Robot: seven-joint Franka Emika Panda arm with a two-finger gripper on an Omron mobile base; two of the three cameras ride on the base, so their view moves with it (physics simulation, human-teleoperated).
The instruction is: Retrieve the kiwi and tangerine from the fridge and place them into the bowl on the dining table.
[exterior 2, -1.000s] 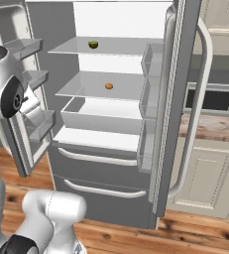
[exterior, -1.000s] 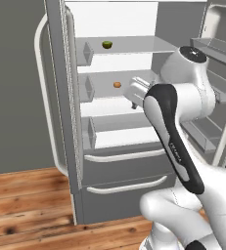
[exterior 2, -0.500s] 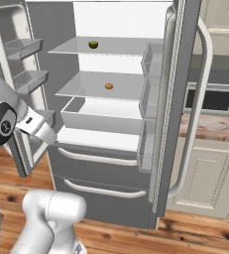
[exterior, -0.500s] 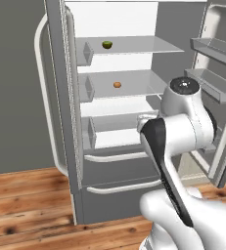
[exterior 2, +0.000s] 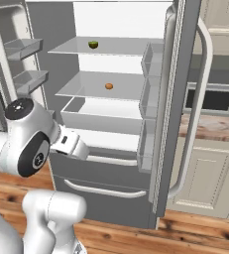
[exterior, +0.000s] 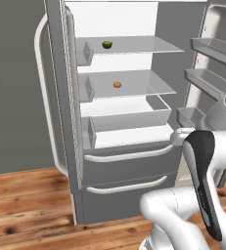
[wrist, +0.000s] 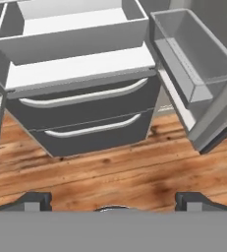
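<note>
a tall grey fridge (exterior: 129, 190) stands with both upper doors swung wide, showing a white interior with glass shelves. on the top shelf (exterior: 134, 46) sits a small green fruit, the kiwi (exterior: 107, 45), toward the left side as seen from the left base camera. one shelf down rests the tangerine (exterior: 117, 85), a tiny orange ball near the middle of its shelf, well apart from the kiwi. below that shelf is a white crisper bin (exterior: 126, 117), and under it two grey drawers (exterior: 126, 173) with curved white handles.

the white arm is folded low in front of the fridge. from the right base camera the hand points toward the upper drawer, level with the bottom of the open compartment; the gripper (wrist: 112, 202) itself is hard to make out there. in the hand camera the two dark fingertips (wrist: 34, 201) sit far apart at the lower corners, so the jaws stand wide with nothing between them. that view looks down at the drawers, the crisper bin and a wooden floor (wrist: 110, 172).

to the right of the fridge, cream cabinets (exterior 2: 205, 173) carry a counter with a microwave (exterior 2: 212, 99).
</note>
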